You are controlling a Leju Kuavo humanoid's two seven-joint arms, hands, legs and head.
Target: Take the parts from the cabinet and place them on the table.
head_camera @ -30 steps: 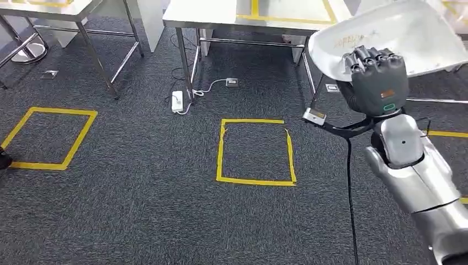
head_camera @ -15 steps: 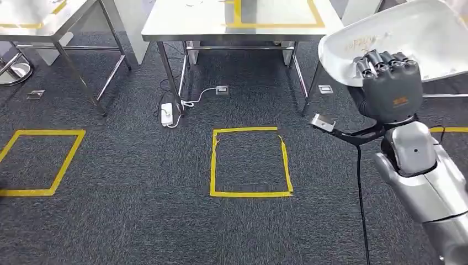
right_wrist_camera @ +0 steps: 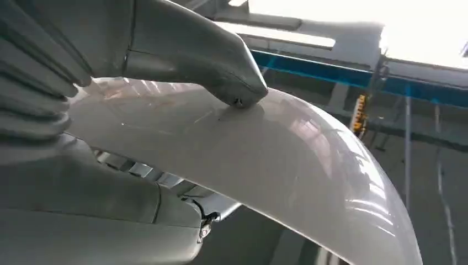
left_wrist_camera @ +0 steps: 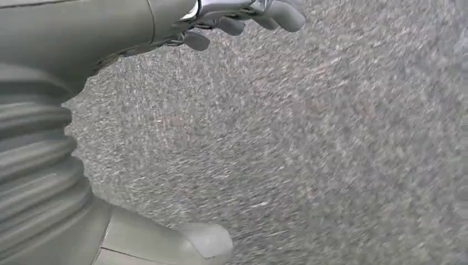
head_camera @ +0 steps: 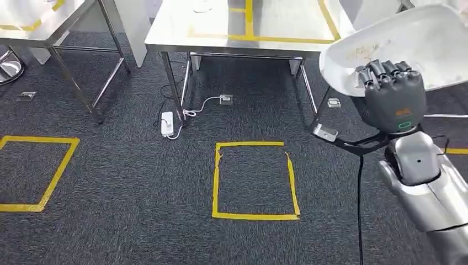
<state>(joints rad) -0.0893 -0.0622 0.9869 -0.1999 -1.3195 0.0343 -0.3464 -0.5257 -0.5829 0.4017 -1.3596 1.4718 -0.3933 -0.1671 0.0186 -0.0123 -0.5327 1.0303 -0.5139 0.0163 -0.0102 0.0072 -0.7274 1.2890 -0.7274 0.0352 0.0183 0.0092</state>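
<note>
My right hand (head_camera: 394, 91) grips a large white curved shell part (head_camera: 419, 41), held up at the right of the head view. In the right wrist view the thumb (right_wrist_camera: 215, 66) presses on the glossy white part (right_wrist_camera: 287, 165) while the fingers clamp it from the other side. A steel table (head_camera: 243, 27) with yellow tape lines stands ahead, left of the part. My left hand (left_wrist_camera: 243, 19) hangs over grey carpet with its fingers apart and nothing in it.
A yellow tape square (head_camera: 255, 180) marks the carpet in front of the table. A second tape square (head_camera: 33, 171) lies at the left. A white power strip (head_camera: 166, 123) and cable sit by a table leg. Another steel table (head_camera: 44, 16) stands at far left.
The whole scene has slid downward in the head view, so the camera has moved toward the table. My right hand still holds the white part.
</note>
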